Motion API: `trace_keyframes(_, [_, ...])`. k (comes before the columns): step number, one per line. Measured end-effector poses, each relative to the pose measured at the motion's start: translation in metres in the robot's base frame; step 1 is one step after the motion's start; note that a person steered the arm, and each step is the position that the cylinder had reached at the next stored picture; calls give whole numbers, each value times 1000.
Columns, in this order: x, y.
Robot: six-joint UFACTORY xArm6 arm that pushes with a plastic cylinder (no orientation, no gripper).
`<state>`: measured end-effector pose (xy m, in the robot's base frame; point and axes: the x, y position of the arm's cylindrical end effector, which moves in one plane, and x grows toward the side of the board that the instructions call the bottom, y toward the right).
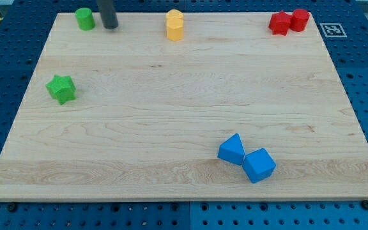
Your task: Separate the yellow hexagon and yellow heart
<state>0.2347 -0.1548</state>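
Two yellow blocks stand touching at the view's top centre. The upper one (174,16) looks like the heart and the lower one (175,29) the hexagon, though the shapes are hard to tell apart. My tip (110,26) is at the view's top left, well left of the yellow pair and just right of a green cylinder (85,18).
A green star (61,88) lies at the left side. Two red blocks (289,21) touch at the top right corner. A blue triangle-like block (232,149) and a blue cube (259,165) touch near the bottom right. The wooden board (171,96) sits on a blue pegboard.
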Motion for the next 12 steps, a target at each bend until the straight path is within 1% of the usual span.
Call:
trace_keyframes(1, [-14, 19])
trace_keyframes(2, [-40, 37])
trace_keyframes(3, [-42, 64])
trace_keyframes(4, [-41, 107])
trace_keyframes(5, [-41, 127])
trace_keyframes(7, [-4, 126])
trace_keyframes(8, [6, 129])
trace_keyframes(9, [-8, 148])
trace_keyframes(10, [-11, 150])
trace_keyframes(11, [14, 166])
trace_keyframes(12, [27, 168])
